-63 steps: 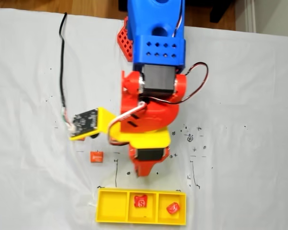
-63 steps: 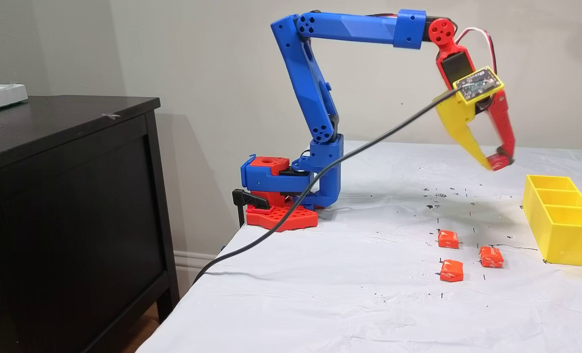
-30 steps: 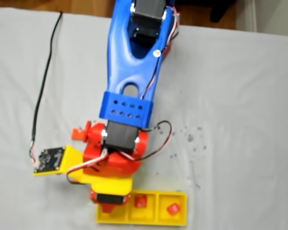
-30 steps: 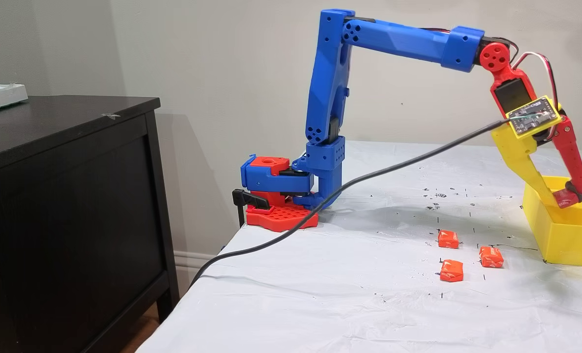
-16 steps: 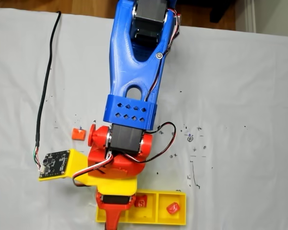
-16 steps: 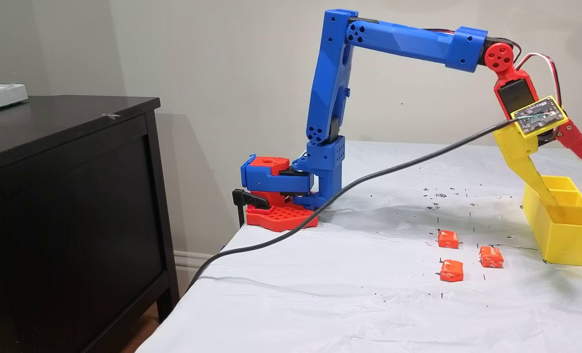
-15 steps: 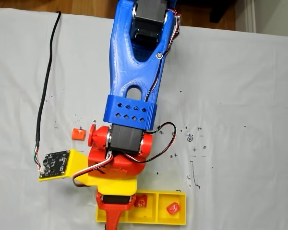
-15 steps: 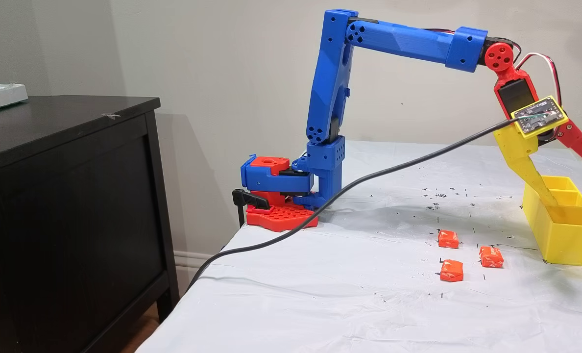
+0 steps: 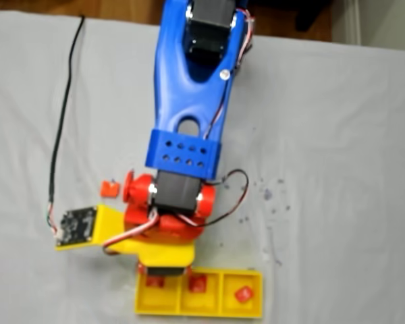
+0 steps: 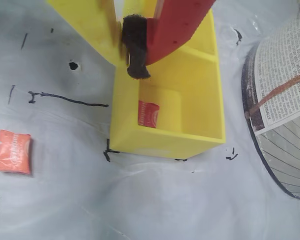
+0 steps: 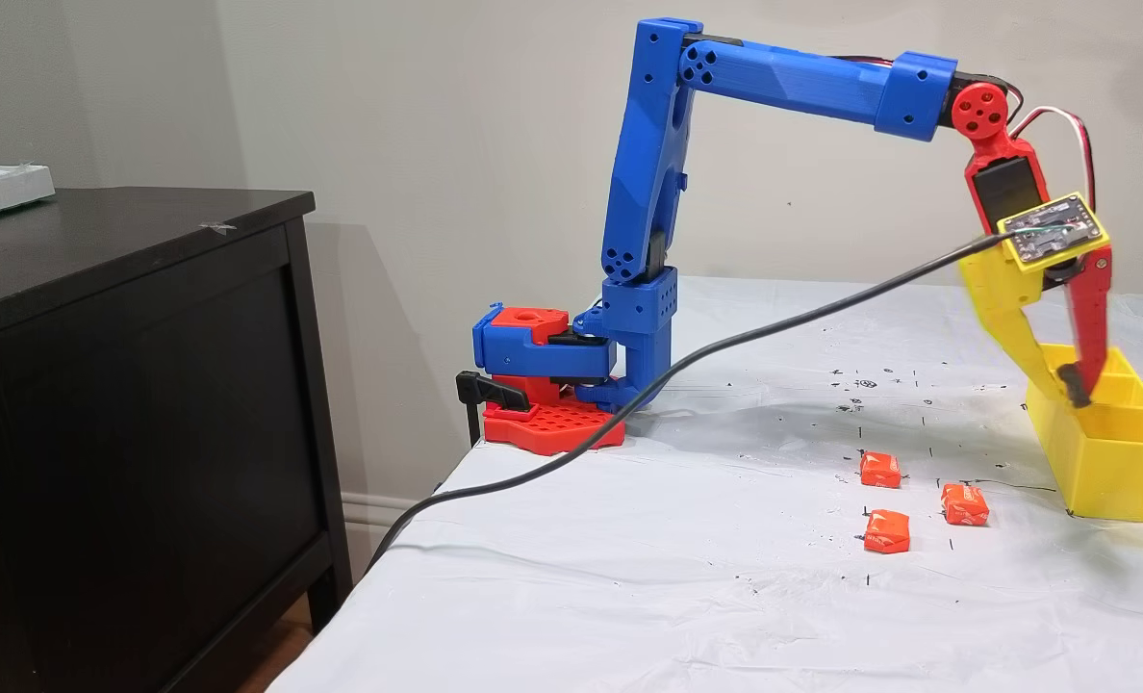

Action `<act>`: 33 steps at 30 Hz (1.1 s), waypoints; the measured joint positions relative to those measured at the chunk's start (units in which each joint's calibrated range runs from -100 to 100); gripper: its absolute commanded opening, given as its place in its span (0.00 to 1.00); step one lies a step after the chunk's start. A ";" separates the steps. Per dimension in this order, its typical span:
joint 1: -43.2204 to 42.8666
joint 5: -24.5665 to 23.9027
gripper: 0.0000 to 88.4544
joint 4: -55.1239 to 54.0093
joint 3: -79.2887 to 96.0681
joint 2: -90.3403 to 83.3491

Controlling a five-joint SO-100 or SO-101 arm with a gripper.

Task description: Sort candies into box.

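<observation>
The box [image 9: 219, 312] is a long yellow tray with three compartments, and each holds one red candy: left [image 9: 155, 281], middle [image 9: 198, 283], right [image 9: 242, 294]. In the wrist view the box's end compartment [image 10: 160, 142] holds a red candy [image 10: 148, 113] lying flat. My gripper [image 10: 130, 65] hangs just above that compartment, shut with nothing in it. From the side, the gripper [image 11: 1072, 390] dips into the top of the box [image 11: 1110, 472]. Three orange candies [image 11: 880, 469], [image 11: 887, 531], [image 11: 964, 503] lie on the cloth. One of these orange candies [image 10: 13, 151] appears at the left.
A black cable [image 11: 687, 361] runs from the wrist camera board across the white, ink-marked cloth. A round thing with newsprint on it [image 10: 285, 100] stands right of the box. A dark cabinet [image 11: 129, 385] stands beside the table. One orange candy [image 9: 109, 188] lies left of the arm in the view from above.
The gripper carried a red candy over the box's end compartment, opened wide and let it fall in. It has since shut again above that compartment.
</observation>
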 measured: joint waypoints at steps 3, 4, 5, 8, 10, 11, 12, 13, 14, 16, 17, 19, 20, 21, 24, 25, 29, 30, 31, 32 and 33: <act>1.25 0.63 0.00 5.56 0.00 -2.20; 1.79 0.83 0.00 6.98 0.26 -3.21; 1.87 1.03 0.00 8.17 1.11 -4.40; 1.72 2.10 0.01 10.56 5.99 -9.22; 1.64 3.42 0.01 11.35 8.73 -11.08; 1.72 4.35 0.01 11.67 10.69 -12.01; 1.95 5.13 0.01 11.75 12.66 -12.69; 2.26 5.76 0.02 11.75 14.46 -13.11; 2.65 6.25 0.06 11.75 15.91 -13.45; 2.89 7.03 0.16 11.75 17.96 -13.87; 2.89 7.28 0.17 11.75 18.65 -13.96; 3.04 7.67 0.20 11.75 19.59 -13.96; 3.28 7.81 0.22 11.75 19.93 -13.96; 3.67 7.96 0.24 11.75 20.19 -13.96; 3.90 8.35 0.29 11.75 20.62 -13.96; 3.90 8.30 0.30 11.75 20.70 -13.96; 3.90 8.50 0.30 11.75 20.70 -13.96; 3.90 8.64 0.30 11.75 20.70 -13.96; 3.90 8.84 0.30 11.75 20.70 -13.96; 3.90 8.94 0.30 11.75 20.70 -13.87; 3.90 9.13 0.30 11.75 20.70 -13.62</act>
